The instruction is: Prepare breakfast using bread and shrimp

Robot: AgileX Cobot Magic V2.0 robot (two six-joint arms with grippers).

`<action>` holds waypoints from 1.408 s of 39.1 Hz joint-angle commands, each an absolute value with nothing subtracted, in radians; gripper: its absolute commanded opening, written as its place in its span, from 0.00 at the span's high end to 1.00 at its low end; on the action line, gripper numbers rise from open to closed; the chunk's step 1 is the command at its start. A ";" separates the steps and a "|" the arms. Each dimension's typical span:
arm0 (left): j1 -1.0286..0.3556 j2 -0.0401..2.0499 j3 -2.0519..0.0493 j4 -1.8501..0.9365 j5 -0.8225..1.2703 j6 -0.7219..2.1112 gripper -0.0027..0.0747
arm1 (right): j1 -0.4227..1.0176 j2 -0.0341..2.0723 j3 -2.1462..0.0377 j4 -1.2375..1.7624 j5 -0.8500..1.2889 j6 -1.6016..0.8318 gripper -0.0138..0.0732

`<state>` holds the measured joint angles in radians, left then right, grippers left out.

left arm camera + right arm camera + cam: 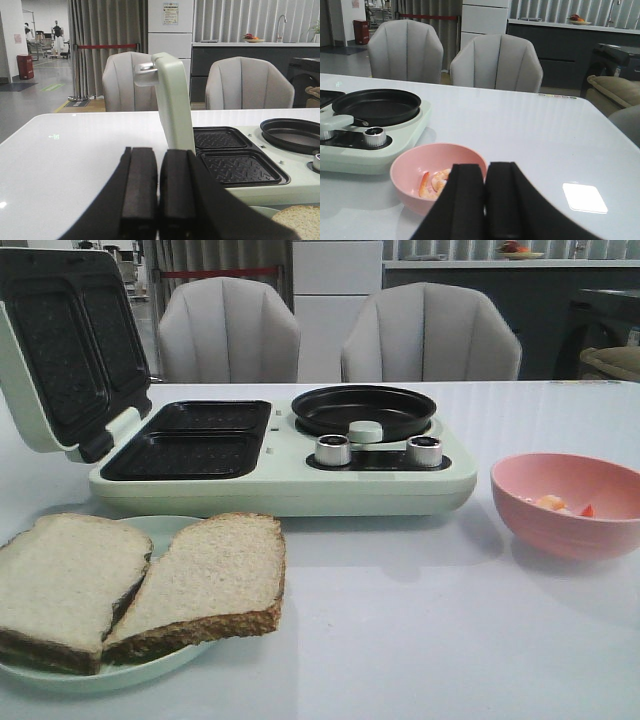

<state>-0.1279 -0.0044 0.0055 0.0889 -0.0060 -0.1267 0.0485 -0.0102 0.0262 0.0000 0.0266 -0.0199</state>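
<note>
Pale beige bread (140,585), two slices on a plate (165,530), fills the lower left of the front view, nearest the slightly open left gripper (158,192), while the shrimp (434,182) lies in the pink bowl (410,165), seemingly just beyond the slightly open right gripper (485,200).

Each wrist view shows a matte black gripper: the left gripper (158,192) and right gripper (485,200) both have two thick, rectangular padded fingers flaring wider toward the base.

Counted: two square brown-crusted bread slices (70,585) (205,585), one curled orange-pink shrimp (551,503), one pink bowl (560,530), one pale green plate (165,530), two grey chairs (228,330) (430,332).
</note>
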 commanded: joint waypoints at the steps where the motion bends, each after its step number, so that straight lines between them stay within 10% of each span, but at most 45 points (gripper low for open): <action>1: -0.126 -0.020 0.026 0.084 -0.088 -0.134 0.82 | 0.044 -0.032 0.010 -0.006 -0.066 -0.020 0.67; 44: -0.126 -0.020 -0.006 0.082 -0.350 -0.134 0.82 | 0.046 -0.032 0.010 -0.006 -0.066 -0.020 0.67; 55: -0.126 0.136 -0.342 0.068 0.053 -0.136 0.82 | 0.046 -0.032 0.010 -0.006 -0.066 -0.020 0.67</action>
